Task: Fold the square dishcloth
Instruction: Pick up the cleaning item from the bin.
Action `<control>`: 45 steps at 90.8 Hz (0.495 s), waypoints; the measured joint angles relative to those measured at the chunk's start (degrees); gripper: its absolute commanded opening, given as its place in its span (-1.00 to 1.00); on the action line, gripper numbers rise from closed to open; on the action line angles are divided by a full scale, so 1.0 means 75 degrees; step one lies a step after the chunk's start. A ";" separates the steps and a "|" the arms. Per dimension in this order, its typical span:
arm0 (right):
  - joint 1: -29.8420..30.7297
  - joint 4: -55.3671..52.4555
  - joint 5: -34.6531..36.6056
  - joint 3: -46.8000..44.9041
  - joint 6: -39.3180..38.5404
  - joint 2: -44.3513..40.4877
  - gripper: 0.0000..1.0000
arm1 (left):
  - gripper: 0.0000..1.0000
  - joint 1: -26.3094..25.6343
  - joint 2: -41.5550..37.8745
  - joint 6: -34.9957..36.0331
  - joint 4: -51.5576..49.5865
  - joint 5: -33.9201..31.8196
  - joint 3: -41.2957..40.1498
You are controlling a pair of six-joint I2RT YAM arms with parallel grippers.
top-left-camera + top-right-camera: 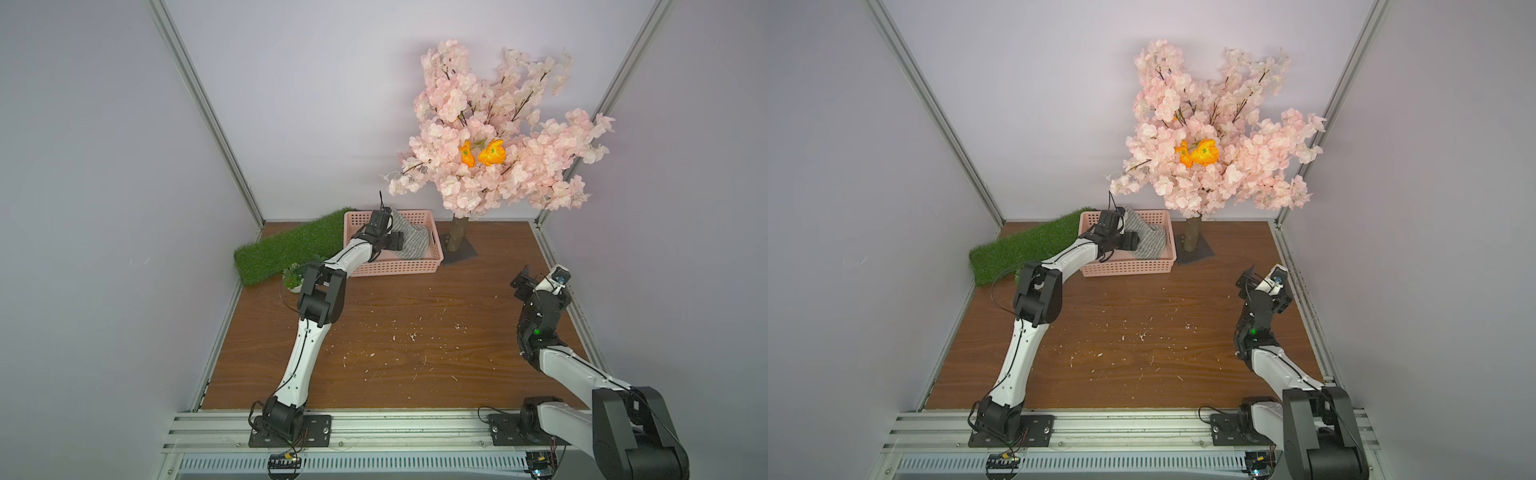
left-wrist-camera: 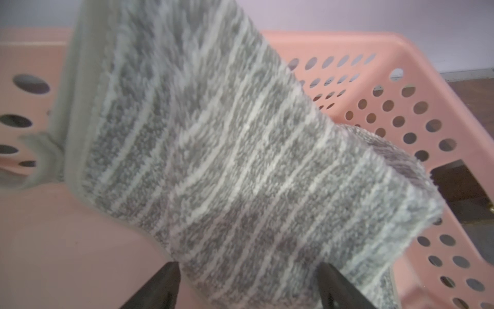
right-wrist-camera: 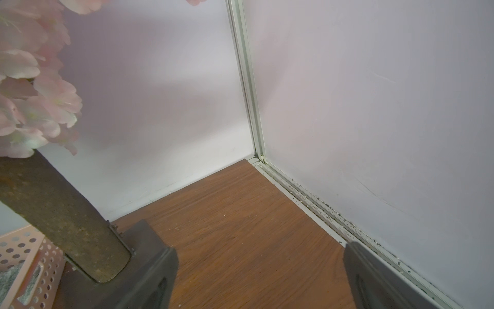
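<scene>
Left tool (image 2: 247,270) reaches down into the pink basket (image 1: 395,266) at the back of the worktop (image 1: 415,353). Its two black fingers (image 2: 163,283) stand apart on either side of a thick fold of the square dishcloth (image 2: 227,160), and whether they press the cloth or merely flank it cannot be told. The dishcloth is soft, fuzzy grey fabric crossed by thin whitish stripes, with a plain smooth grey hem along one edge. It lies bunched inside the basket, one part rising against the far wall and the rest slumping toward the right end, as both top views show. The basket is rectangular moulded plastic, its walls pierced with rows of round holes and a handle slot cut in the end wall. Right tool (image 3: 260,248) hovers above the worktop near the right wall, its dark flat fingers spread wide with nothing between them. The worktop is brown wood-grain board speckled with small white flecks (image 1: 411,336). Just left of the basket lies a bristly green artificial-grass mat (image 1: 286,245). To the basket's right stands a pink blossom tree (image 1: 490,104), its rough brown trunk (image 1: 457,232) set on a dark flat plate (image 1: 463,255).
</scene>
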 measured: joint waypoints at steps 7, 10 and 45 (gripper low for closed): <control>0.0000 -0.0003 0.0006 0.0000 0.0006 -0.0026 0.98 | 0.33 0.0003 0.0119 -0.0003 -0.0020 0.0015 0.0119; 0.0000 -0.0003 0.0006 0.0000 0.0006 -0.0041 0.98 | 0.24 0.0003 0.0166 -0.0003 -0.0032 0.0017 0.0189; 0.0000 -0.0003 0.0015 -0.0003 0.0023 -0.0187 0.99 | -0.99 0.0000 0.0408 0.0026 -0.0178 0.0087 0.0647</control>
